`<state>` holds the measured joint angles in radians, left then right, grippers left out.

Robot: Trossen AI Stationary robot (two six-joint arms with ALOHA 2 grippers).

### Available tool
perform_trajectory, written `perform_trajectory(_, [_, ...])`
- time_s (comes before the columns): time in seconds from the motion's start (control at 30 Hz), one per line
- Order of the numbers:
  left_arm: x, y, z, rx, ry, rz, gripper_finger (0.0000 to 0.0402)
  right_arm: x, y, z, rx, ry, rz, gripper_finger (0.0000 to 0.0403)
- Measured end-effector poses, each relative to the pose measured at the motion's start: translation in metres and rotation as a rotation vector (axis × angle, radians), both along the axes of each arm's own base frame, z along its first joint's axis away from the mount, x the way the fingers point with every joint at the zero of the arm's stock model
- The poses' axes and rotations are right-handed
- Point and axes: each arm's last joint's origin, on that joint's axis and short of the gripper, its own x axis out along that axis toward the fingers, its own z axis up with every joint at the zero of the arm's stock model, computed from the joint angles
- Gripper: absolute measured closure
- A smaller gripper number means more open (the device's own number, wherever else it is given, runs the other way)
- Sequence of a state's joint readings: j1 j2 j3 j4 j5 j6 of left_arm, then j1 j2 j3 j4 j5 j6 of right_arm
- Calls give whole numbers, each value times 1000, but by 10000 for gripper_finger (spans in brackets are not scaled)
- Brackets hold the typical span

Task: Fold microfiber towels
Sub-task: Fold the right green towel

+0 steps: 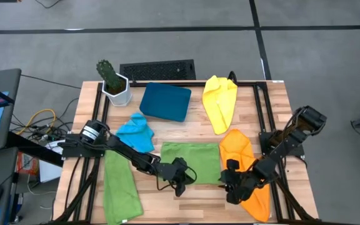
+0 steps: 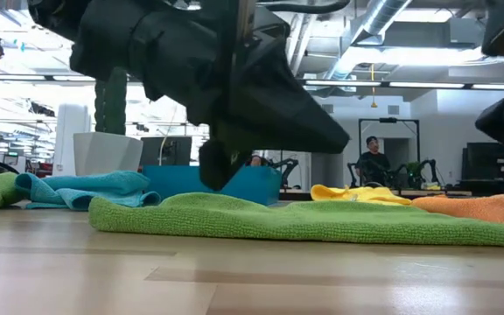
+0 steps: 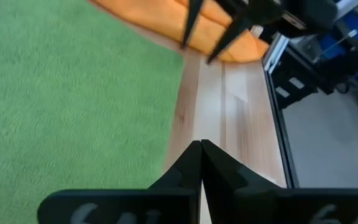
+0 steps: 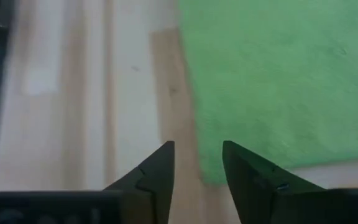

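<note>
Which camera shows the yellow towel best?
The high view: the whole yellow towel lies crumpled near the table's far edge, beside the teal tray. The low view shows only a thin far strip; neither wrist view shows it.

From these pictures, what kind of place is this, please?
Probably a robotics lab or workshop. The low view shows open ceiling ducts, a seated person and more robot arms behind. The wooden table stands on bare grey floor.
</note>
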<state>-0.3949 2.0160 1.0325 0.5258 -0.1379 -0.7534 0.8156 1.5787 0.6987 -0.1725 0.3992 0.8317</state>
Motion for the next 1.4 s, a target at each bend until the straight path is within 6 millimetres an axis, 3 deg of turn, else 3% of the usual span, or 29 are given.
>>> perform_trajectory(0.3, [-7, -5, 0, 30, 64, -12, 401, -1, 12, -27, -40, 73, 86, 246])
perform_trajectory(0.5, [-8, -5, -1, 39, 73, -4, 401, 1, 10, -30, -23, 94, 26, 279])
perform_trajectory(0.8, [-10, -3, -4, 64, 115, 9, 401, 8, 7, -11, -55, 151, 85, 391])
perform_trajectory(1.03, [-11, -5, -5, 99, 107, 16, 401, 30, 5, 12, -115, 129, 129, 369])
perform_trajectory(1.4, [-12, -4, -6, 127, 114, 30, 401, 73, -10, 37, -199, 7, 223, 386])
